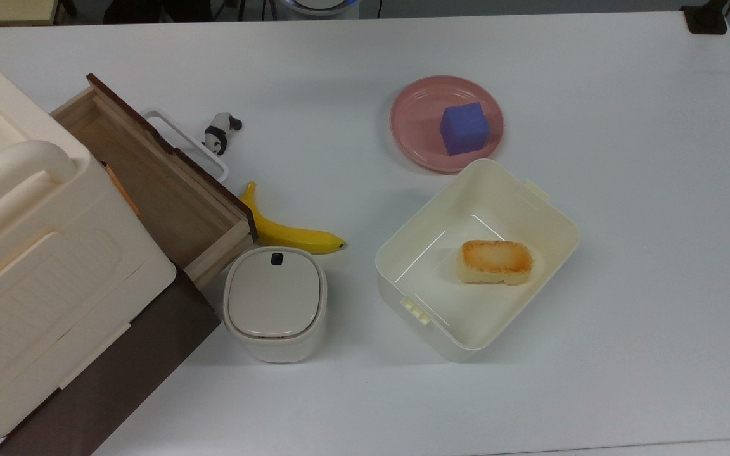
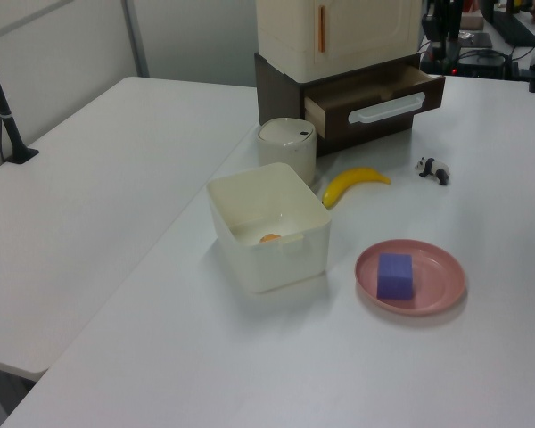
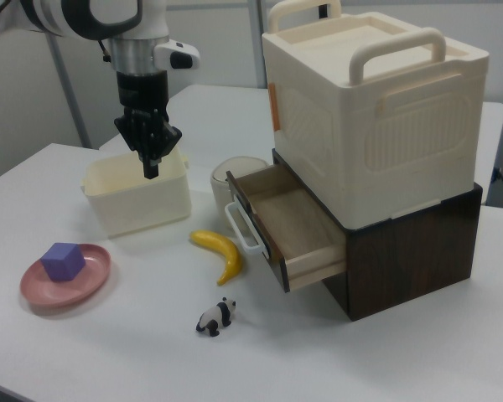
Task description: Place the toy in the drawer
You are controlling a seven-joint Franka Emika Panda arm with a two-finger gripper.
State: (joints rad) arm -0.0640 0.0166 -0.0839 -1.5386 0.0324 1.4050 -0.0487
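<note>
While the gripper (image 3: 152, 172) is hanging high in the right view, over the cream bin (image 3: 137, 198) as that camera sees it, its fingers are pressed together on nothing, so the reach for the toy (image 3: 215, 317) is only beginning, by my judgement. Going from the left of the top view, the cream cabinet (image 1: 35, 253) is standing over the pulled-out drawer (image 1: 149, 183), whose wooden floor is lying bare, and its white loop handle (image 1: 184, 142) is sticking out toward the toy (image 1: 221, 132), which is sitting on the table (image 1: 625, 316) just beside that handle but apart from it. Further right and a little lower, the banana (image 1: 289, 231) is lying against the drawer's corner, the lidded white pot (image 1: 274, 303) is standing below it, and the pink plate (image 1: 416, 136) is carrying the blue cube (image 1: 464, 128). The next move, as I am judging it, is calling for the fingers to part, travel across to the panda, come down over its narrow body without brushing the handle, then lift it into the drawer. In the left view the toy (image 2: 433, 168) is showing small but plainly as a panda standing on its feet, and the cabinet is being cut off at the top view's left edge.
</note>
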